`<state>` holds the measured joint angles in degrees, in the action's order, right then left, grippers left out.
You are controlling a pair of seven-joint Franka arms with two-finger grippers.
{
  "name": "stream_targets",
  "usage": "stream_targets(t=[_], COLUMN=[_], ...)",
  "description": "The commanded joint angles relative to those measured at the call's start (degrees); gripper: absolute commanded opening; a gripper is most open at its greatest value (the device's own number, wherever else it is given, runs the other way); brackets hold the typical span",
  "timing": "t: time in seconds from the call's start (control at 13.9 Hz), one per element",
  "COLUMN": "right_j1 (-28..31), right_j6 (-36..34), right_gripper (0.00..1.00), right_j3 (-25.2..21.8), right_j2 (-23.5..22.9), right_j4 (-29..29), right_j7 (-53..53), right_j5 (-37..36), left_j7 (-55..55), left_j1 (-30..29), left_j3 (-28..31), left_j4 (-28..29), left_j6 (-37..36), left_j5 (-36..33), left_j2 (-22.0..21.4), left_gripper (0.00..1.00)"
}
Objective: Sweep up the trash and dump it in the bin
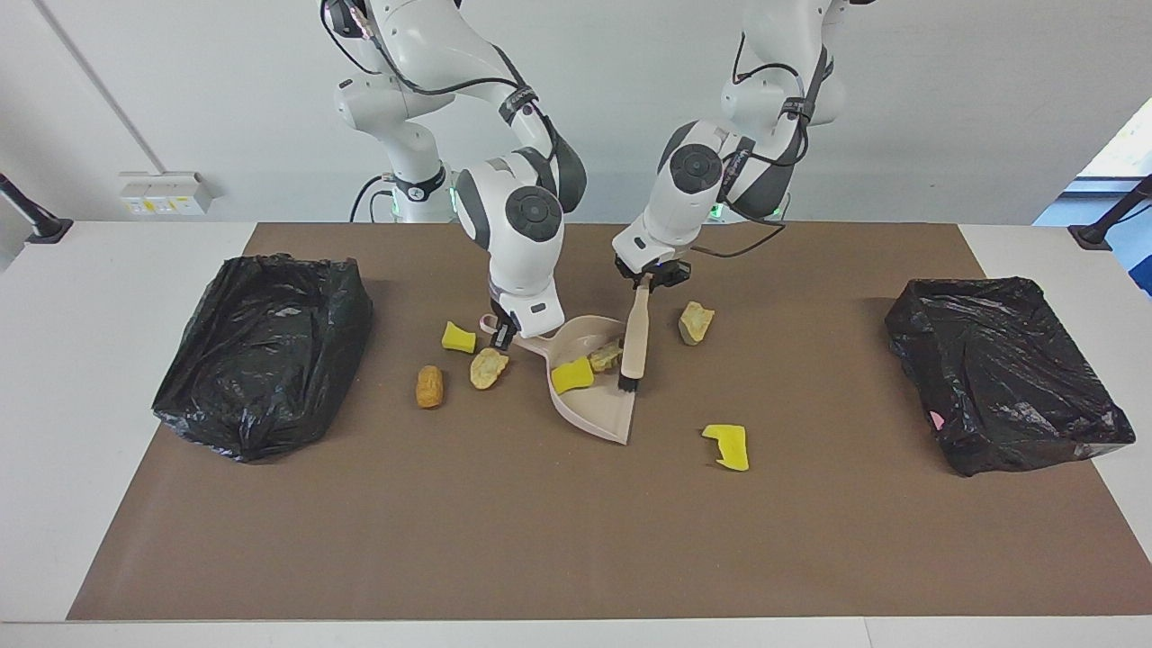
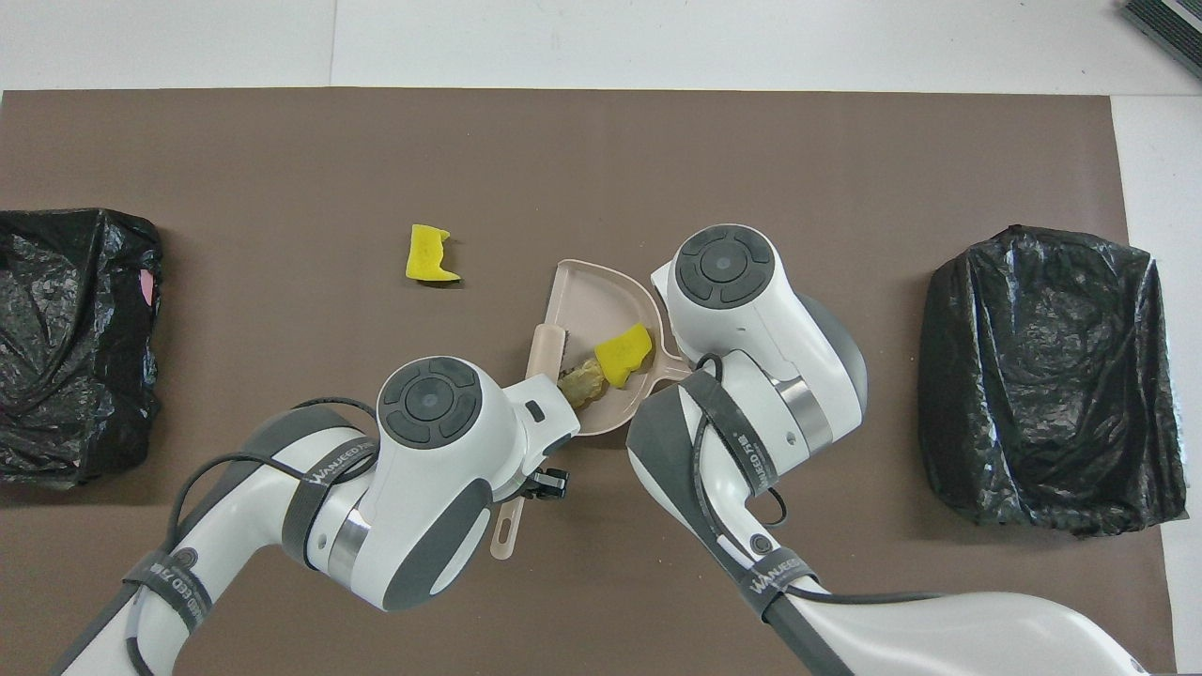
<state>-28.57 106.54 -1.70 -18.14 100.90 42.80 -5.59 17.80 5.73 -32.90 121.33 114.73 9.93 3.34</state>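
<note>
Trash is lying on the brown mat (image 1: pixel 576 540) between two black bins (image 1: pixel 261 351); a yellow chunk (image 1: pixel 571 375) and a tan lump (image 1: pixel 605 355) are sitting in the dustpan (image 1: pixel 601 409). The right gripper (image 1: pixel 498 339) is grasping the dustpan handle; the left gripper (image 1: pixel 650 279) is clenching the brush (image 1: pixel 634 346).

left end effector (image 1: pixel 650 281): grips brush (image 1: pixel 634 346) | bristles in dustpan (image 1: pixel 601 412) | right end effector (image 1: pixel 498 335): grips dustpan handle

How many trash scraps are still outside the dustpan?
5: three beside the dustpan handle toward the right arm's end, one tan beside the brush, one yellow farther out. None look hidden.
</note>
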Motion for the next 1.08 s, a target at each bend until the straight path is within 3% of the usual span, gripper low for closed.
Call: stream_targets(t=[0.0, 0.43, 0.65, 0.79, 1.01], right_j1=[0.36, 0.36, 0.97, 0.45, 0.36], right_j6=[1.21, 0.95, 4.27, 6.57, 8.16], right_gripper=[0.0, 0.0, 0.0, 0.0, 0.0], right_j3=[0.3, 0.3, 0.38, 0.3, 0.3], right_j2=[0.38, 0.38, 0.91, 1.09, 1.09], right_j4=[0.79, 0.79, 3.07, 4.74, 5.89], right_j7=[-1.23, -1.23, 0.09, -0.43, -0.7], right_j5=[0.06, 0.14, 0.32, 0.67, 0.67], left_j7=[-0.93, -1.1, -15.37, -22.08, -24.75], left_j1=[-0.28, -0.72, -0.9, -0.99, -1.16], left_j3=[0.99, 11.78, 18.47, 23.91, 25.61], left_j4=[-4.07, -7.51, -9.53, -12.15, -24.17], left_j6=[-7.92, -9.79, -3.84, -1.53, -2.13], left_j5=[0.61, -0.35, -8.23, -9.93, -13.35], left_j2=[-0.88, -0.89, 1.57, 5.16, 14.38], left_gripper=[0.0, 0.0, 0.0, 0.0, 0.0])
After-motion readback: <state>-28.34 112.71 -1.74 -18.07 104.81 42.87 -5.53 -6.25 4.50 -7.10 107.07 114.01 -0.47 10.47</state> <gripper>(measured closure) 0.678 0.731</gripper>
